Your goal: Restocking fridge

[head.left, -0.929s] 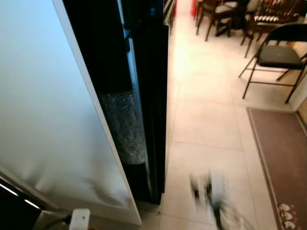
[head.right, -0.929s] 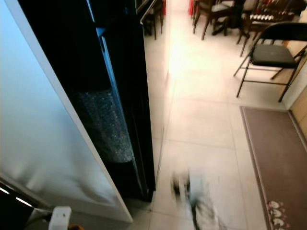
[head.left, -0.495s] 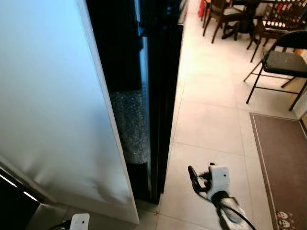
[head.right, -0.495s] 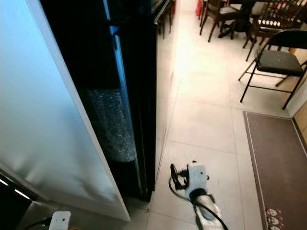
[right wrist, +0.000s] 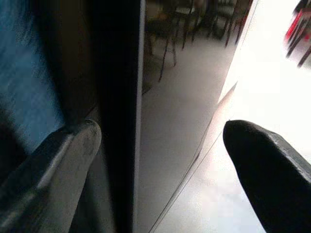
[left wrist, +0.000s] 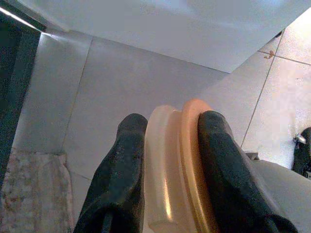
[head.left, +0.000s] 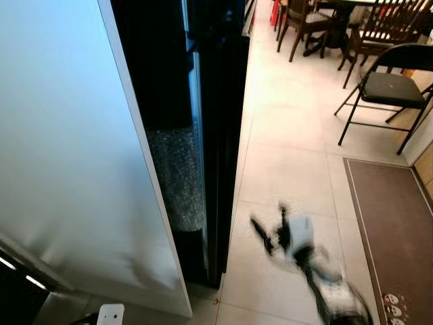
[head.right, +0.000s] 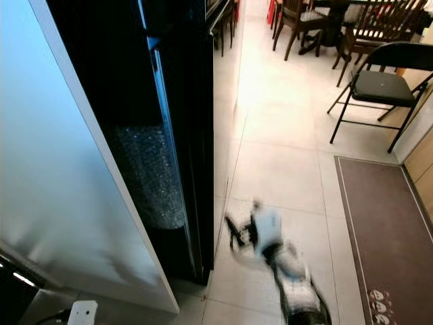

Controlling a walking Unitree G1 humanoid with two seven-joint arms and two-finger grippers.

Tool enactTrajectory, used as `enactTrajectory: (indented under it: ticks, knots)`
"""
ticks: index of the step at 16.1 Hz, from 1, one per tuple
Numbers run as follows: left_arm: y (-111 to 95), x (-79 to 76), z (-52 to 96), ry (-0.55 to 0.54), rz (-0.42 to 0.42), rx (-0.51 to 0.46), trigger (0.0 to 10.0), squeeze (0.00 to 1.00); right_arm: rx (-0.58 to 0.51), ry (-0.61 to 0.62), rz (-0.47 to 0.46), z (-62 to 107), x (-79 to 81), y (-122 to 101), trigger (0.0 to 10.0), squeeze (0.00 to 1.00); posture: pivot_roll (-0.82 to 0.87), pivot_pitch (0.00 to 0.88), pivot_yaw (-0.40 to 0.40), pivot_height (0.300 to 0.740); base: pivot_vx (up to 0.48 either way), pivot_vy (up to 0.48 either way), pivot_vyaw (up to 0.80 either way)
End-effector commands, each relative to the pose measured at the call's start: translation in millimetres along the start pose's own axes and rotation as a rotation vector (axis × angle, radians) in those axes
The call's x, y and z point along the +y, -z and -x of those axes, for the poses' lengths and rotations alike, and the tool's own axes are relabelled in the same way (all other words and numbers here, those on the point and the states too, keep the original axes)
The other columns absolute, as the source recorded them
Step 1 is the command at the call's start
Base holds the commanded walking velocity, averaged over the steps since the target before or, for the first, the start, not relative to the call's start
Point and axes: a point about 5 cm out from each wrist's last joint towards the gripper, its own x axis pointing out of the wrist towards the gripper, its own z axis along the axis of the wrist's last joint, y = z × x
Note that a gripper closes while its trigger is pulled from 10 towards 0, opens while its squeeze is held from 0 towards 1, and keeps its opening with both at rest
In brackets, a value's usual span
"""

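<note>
**Jar in left gripper, right gripper spread beside the fridge**

The left gripper (left wrist: 167,160) clamps a pale, orange-lidded jar (left wrist: 172,170) low over grey floor (left wrist: 121,77). The black fridge (head.left: 216,101) stands just ahead, its white door (head.left: 67,135) swung open. The right gripper (head.left: 270,227), blurred, fingers wide apart, hangs beside the fridge's edge (right wrist: 116,97). A folding chair (head.left: 389,88) and mat (head.left: 392,217) lie close together.

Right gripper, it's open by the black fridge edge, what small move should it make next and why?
Probably ease the right gripper a little further toward the fridge door's edge. Its fingers are spread with that dark edge between them but not touching, and the left gripper is busy, shut on a pale, orange-rimmed item.
</note>
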Motion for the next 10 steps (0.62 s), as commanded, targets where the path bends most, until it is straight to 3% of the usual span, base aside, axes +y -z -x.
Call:
enactTrajectory:
  ticks: [1,3,5,8,10]
  knots:
    - [-2,-8.2,-0.5,0.027,0.008,-0.001,10.0,0.0,0.013,0.008,-0.014,-4.2,-2.8,-4,10.0,1.0,0.0,0.0,-0.018,0.74,0.0,0.0,0.0]
    - [-3,-8.2,-0.8,0.026,0.009,-0.003,10.0,0.0,-0.021,-0.035,-0.058,-15.9,-5.2,-19,10.0,1.0,0.0,0.0,-0.016,0.74,0.0,0.0,0.0]
    - [-2,-8.8,-0.7,0.026,0.008,0.0,10.0,0.0,0.006,-0.145,-0.037,-21.3,-2.2,-23,10.0,1.0,0.01,0.0,-0.02,0.74,0.0,0.0,0.0]
    - [-1,-9.8,-0.5,0.028,0.007,0.003,10.0,0.0,0.01,-0.226,-0.045,-22.1,0.6,-25,10.0,1.0,0.01,0.0,-0.02,0.74,0.0,0.0,0.0]
    - [-1,-11.3,-0.6,0.031,0.006,0.002,10.0,0.0,0.013,-0.184,-0.002,-26.5,-3.5,-30,10.0,0.96,0.0,0.0,-0.019,0.74,0.0,0.0,0.0]
